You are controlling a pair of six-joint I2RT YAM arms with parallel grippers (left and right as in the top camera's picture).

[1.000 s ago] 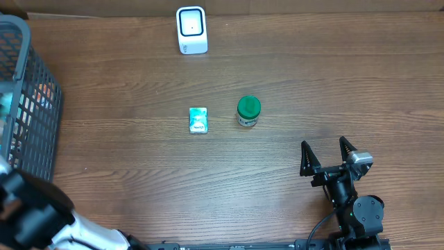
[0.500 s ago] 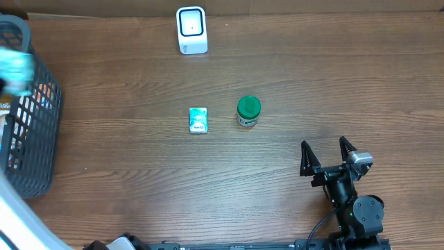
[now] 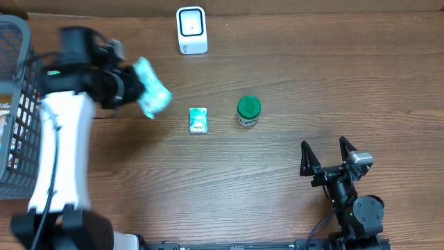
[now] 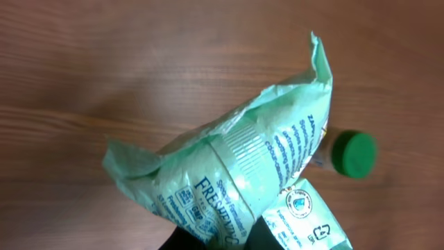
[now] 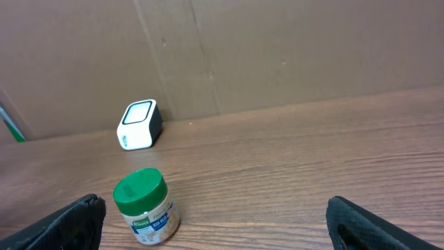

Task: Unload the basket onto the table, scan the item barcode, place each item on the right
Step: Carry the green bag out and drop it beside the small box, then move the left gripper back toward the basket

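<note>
Lettering on green pouch [image 4: 229, 163] reads partly "FRESHEN", remainder blurred.

bag [image 3: 151, 94]: crumpled mint-green pouch with blue print, pinched near its middle by left hand [image 3: 130, 89], held tilted above desk [image 3: 312, 76]. scanner [image 3: 191, 30]: white, dark window, upright at desk's far edge, well apart from bag.

pouch [image 3: 151, 95]: blurred overhead | basket [image 3: 21, 118]: cut off at left edge
</note>
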